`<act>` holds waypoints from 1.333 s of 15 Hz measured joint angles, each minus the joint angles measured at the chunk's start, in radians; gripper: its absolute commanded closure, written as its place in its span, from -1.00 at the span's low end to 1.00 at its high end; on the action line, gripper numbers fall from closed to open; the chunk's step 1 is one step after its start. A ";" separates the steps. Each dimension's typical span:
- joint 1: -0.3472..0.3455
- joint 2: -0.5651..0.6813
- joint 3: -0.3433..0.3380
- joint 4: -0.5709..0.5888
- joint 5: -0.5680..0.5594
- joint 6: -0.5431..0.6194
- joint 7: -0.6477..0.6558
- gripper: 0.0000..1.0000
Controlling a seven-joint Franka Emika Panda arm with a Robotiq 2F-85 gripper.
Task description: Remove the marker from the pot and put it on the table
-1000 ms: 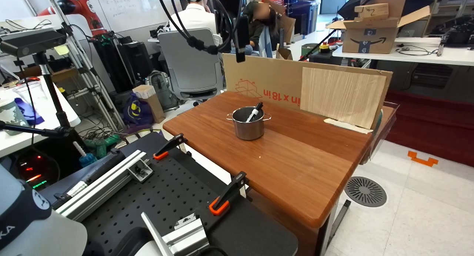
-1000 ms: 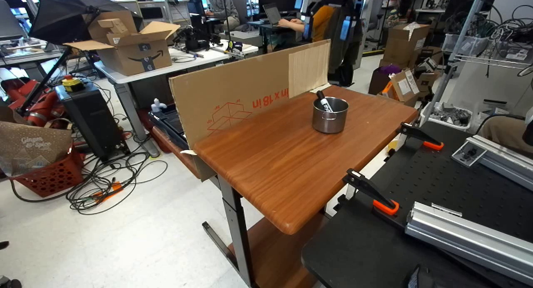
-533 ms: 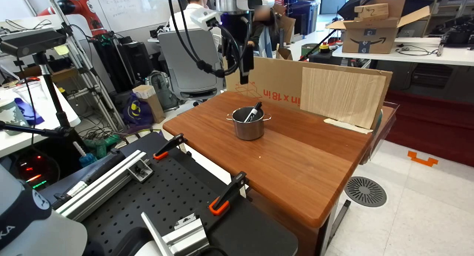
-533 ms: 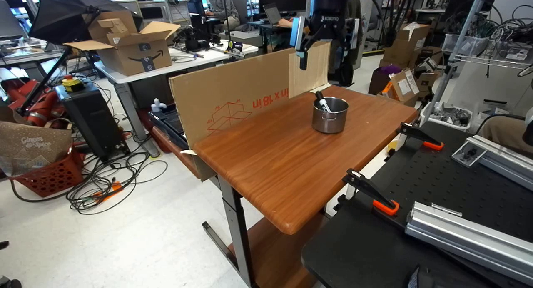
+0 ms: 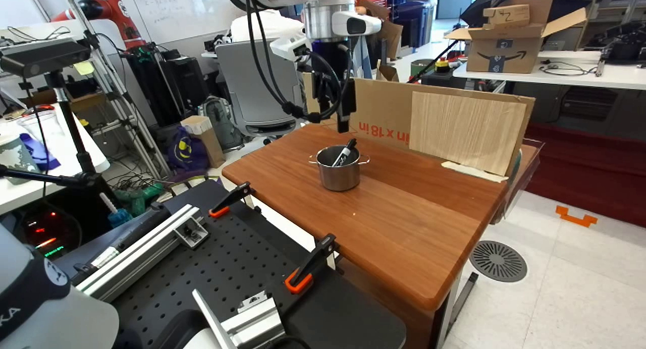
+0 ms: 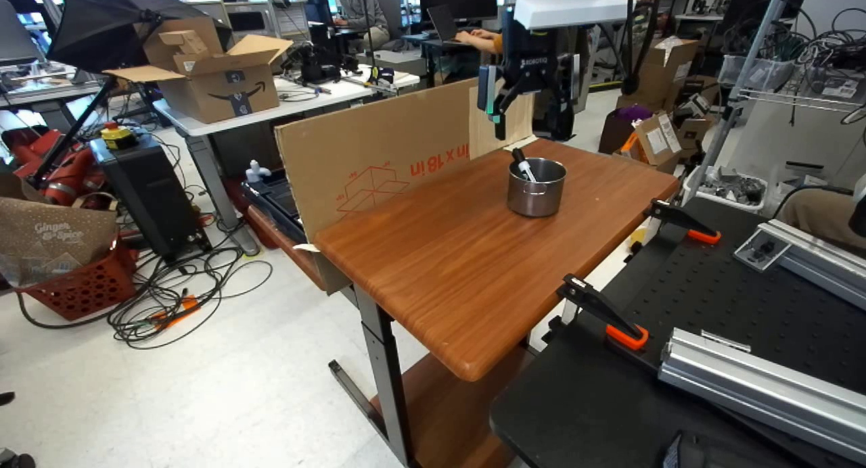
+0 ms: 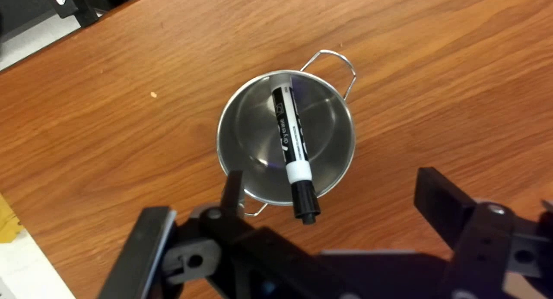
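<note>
The pot is a small round steel pot with wire side handles. It stands on the brown wood table and shows in an exterior view and in the wrist view. The marker is black and white and leans inside the pot, its black cap sticking out over the rim. It also shows in both exterior views. My gripper is open and empty, above the pot. In the wrist view the cap appears between its fingers, nearer the left one. The gripper hangs vertically in an exterior view.
A cardboard sheet with a pale plywood board stands upright along the table's far edge. A black perforated bench with orange-tipped clamps and metal rails adjoins the near side.
My gripper has come down from high up, over the pot, staying open. The marker has shifted very slightly inside the pot. The pot has not moved.
</note>
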 measured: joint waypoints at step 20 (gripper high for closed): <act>0.097 0.180 -0.093 0.119 -0.102 0.103 0.083 0.94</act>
